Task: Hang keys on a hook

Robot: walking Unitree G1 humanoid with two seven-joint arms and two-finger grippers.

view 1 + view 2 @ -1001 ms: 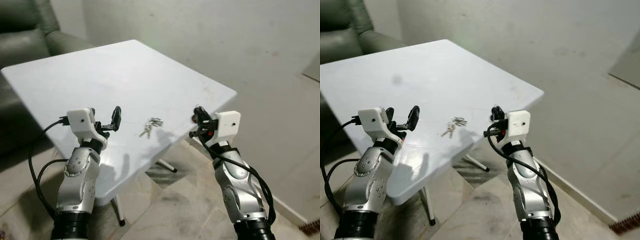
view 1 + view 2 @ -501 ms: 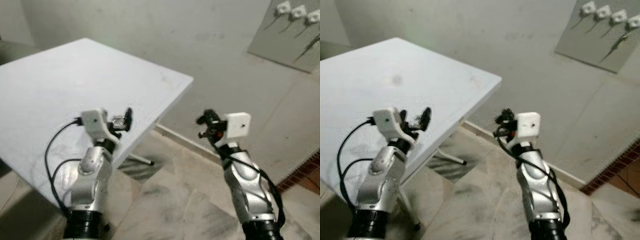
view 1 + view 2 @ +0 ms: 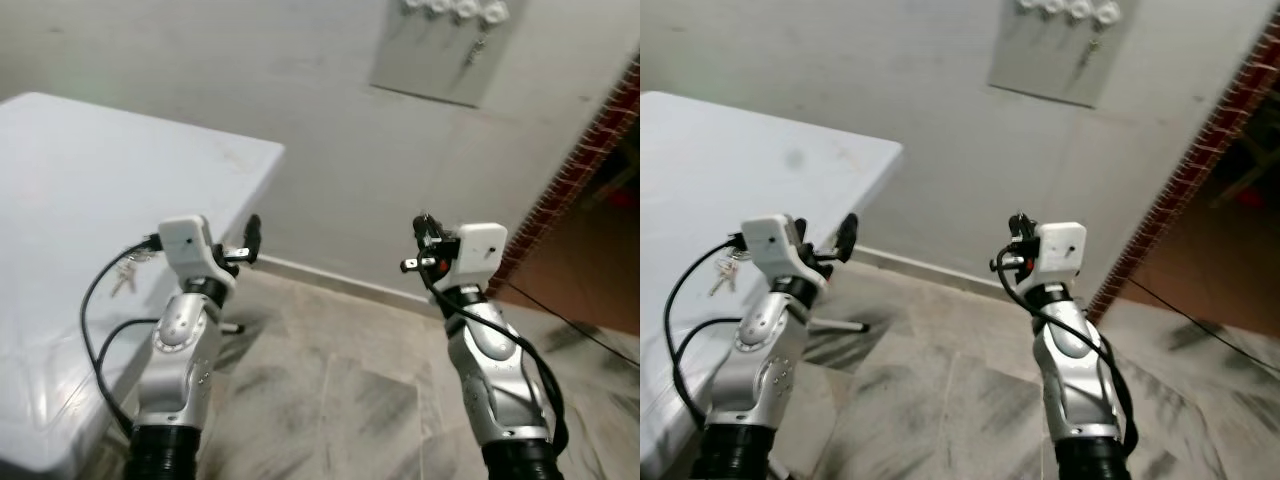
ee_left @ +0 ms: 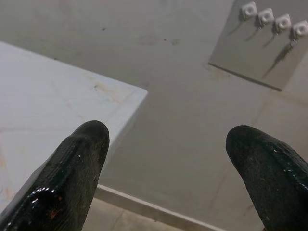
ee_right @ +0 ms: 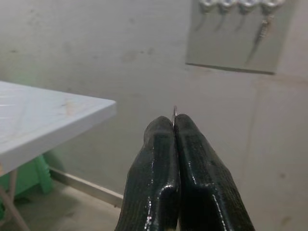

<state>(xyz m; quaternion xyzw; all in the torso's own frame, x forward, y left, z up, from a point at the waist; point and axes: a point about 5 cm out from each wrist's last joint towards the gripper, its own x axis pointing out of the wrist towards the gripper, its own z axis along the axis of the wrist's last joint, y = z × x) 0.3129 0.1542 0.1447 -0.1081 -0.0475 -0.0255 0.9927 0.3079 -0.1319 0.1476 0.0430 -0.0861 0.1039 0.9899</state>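
A bunch of keys lies on the white table at the left, partly behind my left arm's cable. A grey hook board hangs high on the wall ahead, with a row of white hooks along its top. One key dangles from a hook. My left gripper is raised beside the table's edge, open, with its black fingers wide apart and nothing between them. My right gripper is held up over the floor facing the wall, its fingertips pressed shut.
Grey marbled floor tiles stretch between me and the wall. A brick door edge and a darker room lie to the right. A thin cable runs across the floor there. A table leg stands under the table's corner.
The whole view has swung right: the table has slid to the left and the hook board has come ahead. The keys stay on the table. Both grippers look unchanged.
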